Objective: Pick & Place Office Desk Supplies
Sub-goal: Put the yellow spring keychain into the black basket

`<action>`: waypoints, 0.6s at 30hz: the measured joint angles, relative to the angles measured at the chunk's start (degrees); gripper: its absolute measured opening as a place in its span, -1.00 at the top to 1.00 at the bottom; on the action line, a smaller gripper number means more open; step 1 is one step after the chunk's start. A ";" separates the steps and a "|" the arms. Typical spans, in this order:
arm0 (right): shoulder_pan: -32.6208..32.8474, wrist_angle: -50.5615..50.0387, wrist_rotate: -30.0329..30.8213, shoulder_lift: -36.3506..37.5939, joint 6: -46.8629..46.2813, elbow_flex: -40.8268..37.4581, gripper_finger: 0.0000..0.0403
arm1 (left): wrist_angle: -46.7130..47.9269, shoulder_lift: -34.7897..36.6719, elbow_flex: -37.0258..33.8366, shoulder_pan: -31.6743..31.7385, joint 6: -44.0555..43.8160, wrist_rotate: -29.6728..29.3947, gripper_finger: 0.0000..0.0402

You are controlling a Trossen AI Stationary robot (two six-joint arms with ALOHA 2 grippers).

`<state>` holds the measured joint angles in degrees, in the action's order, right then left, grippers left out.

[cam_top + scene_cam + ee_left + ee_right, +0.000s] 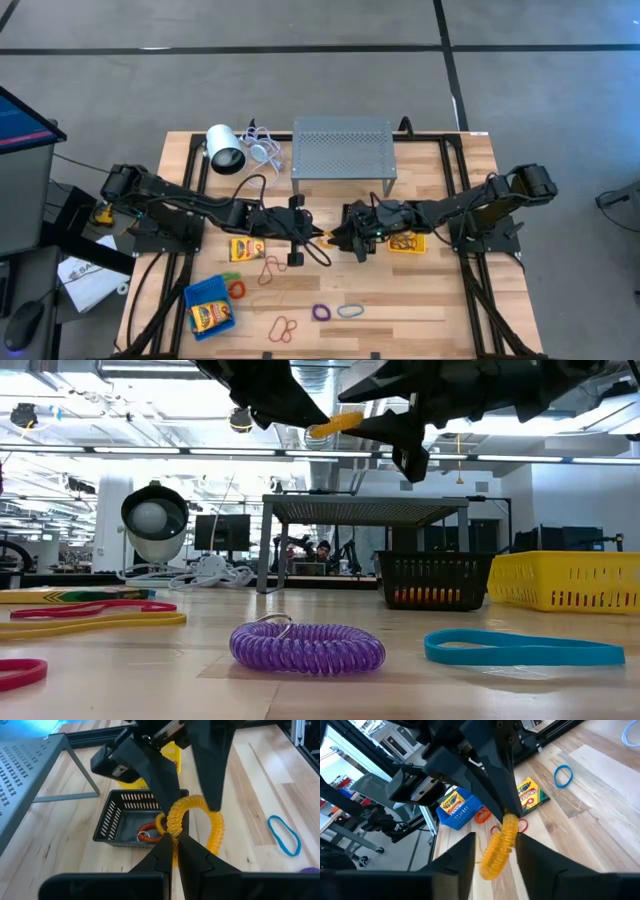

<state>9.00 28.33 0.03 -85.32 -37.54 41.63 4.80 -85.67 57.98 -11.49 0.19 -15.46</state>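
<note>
My left gripper (pixel 316 236) is shut on a yellow coiled loop (pixel 192 822), held high over the table's middle (pixel 335 425). My right gripper (pixel 495 852) is open and faces it from the right. Its two fingers stand on either side of the loop's free part (pixel 499 847). The black bin (pixel 125 820) stands on the table below, with a red band in it. The yellow bin (pixel 407 241) is to its right. The blue bin (pixel 210 307) holds one crayon box, and the other crayon box (pixel 246 249) lies flat. Several bands, among them a purple coil (pixel 308 647) and a pale blue band (pixel 525 650), lie at the near side. My left gripper pinches the coiled loop at one spot on its ring (pixel 172 832) between its two fingertips. The fingers come slanting down from the table's left. The rest of the ring stands out past the fingertips, lifted clear of the table. I cannot tell whether my right gripper's fingers touch the loop.
A grey perforated metal stand (pixel 343 150) stands at the far middle. A white cylinder with its cable (pixel 226 150) lies to the stand's left. More bands lie near the front edge, a red one (pixel 283 328) and an orange one (pixel 237 289).
</note>
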 joint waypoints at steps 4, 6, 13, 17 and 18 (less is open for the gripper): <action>-0.19 -0.82 0.00 0.00 1.55 0.00 0.71 | 0.07 0.00 0.00 0.00 0.02 0.17 0.98; -0.16 -0.82 0.00 0.00 3.27 0.00 0.89 | 0.12 0.00 0.00 0.00 0.02 0.21 0.97; -0.14 -1.15 -0.43 0.00 3.77 0.00 0.96 | -0.65 0.00 0.00 0.00 0.02 0.17 0.95; -0.14 -1.17 -0.57 0.00 3.96 0.00 0.98 | -1.56 0.00 0.00 0.00 0.01 0.14 0.84; -0.14 -1.17 -0.64 0.00 4.14 0.00 0.98 | -1.75 0.00 0.00 0.00 0.00 0.13 0.81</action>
<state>8.86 27.16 -0.60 -85.32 -33.40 41.63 3.04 -85.67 57.98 -11.49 0.19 -15.33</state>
